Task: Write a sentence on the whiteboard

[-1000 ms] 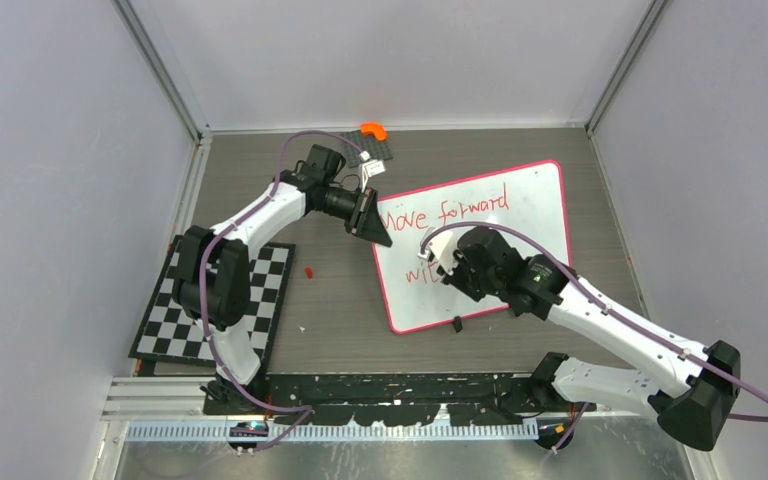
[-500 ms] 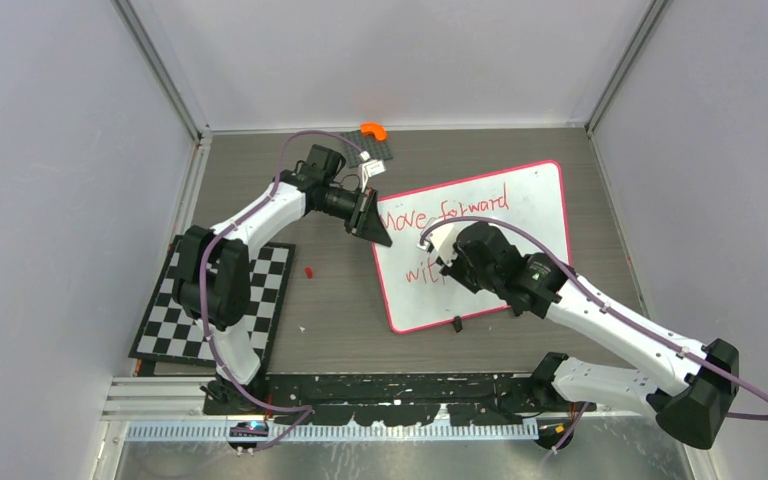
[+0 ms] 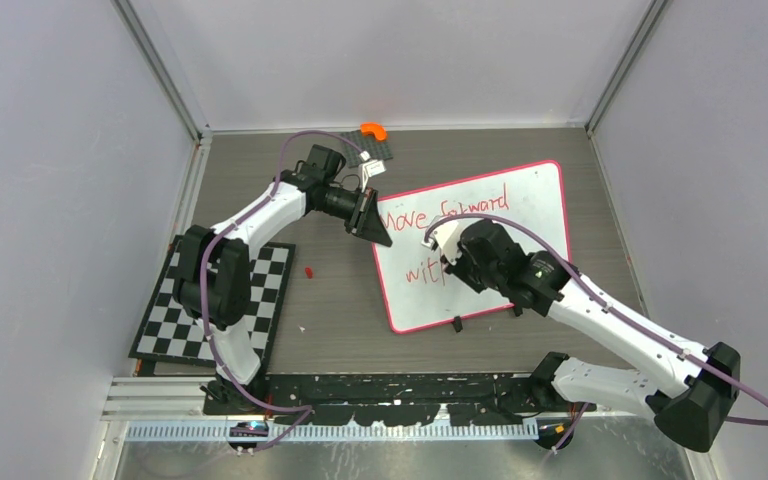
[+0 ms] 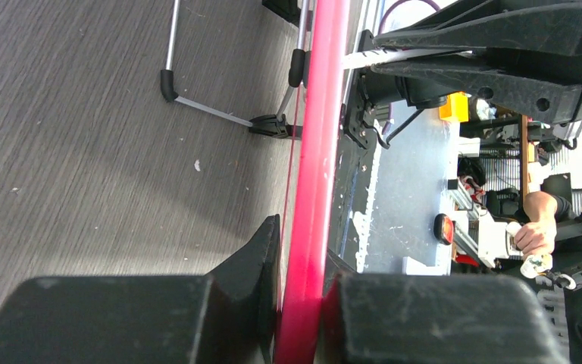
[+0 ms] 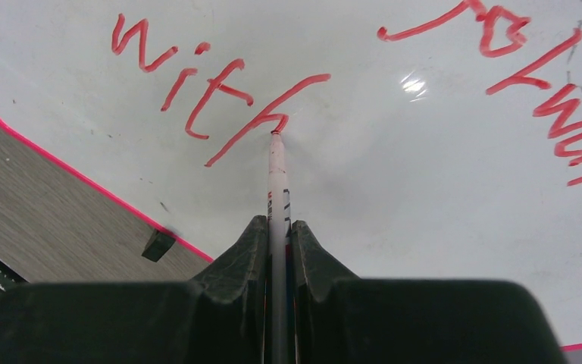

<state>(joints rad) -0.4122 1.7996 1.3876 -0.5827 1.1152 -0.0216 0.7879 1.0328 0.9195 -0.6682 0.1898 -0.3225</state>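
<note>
The whiteboard (image 3: 520,215), white with a pink-red rim, is propped up above the table right of centre. The sentence (image 3: 460,210) reads "Move forward" with "with" (image 5: 197,83) below it in red. My left gripper (image 3: 373,222) is shut on the whiteboard's left rim (image 4: 314,189), seen edge-on in the left wrist view. My right gripper (image 5: 276,227) is shut on a white marker (image 5: 276,174). The marker's tip touches the board at the last letter of "with". In the top view my right gripper (image 3: 447,262) hides part of the lower line.
A black-and-white checkerboard mat (image 3: 215,300) lies at the left. A small red cap (image 3: 308,271) lies on the table between mat and board. An orange piece (image 3: 372,130) sits on a grey studded plate at the back. Two black clips (image 3: 457,323) sit on the board's near edge.
My right gripper has moved a little toward the back, and more of "with" shows. The left arm has not moved.
</note>
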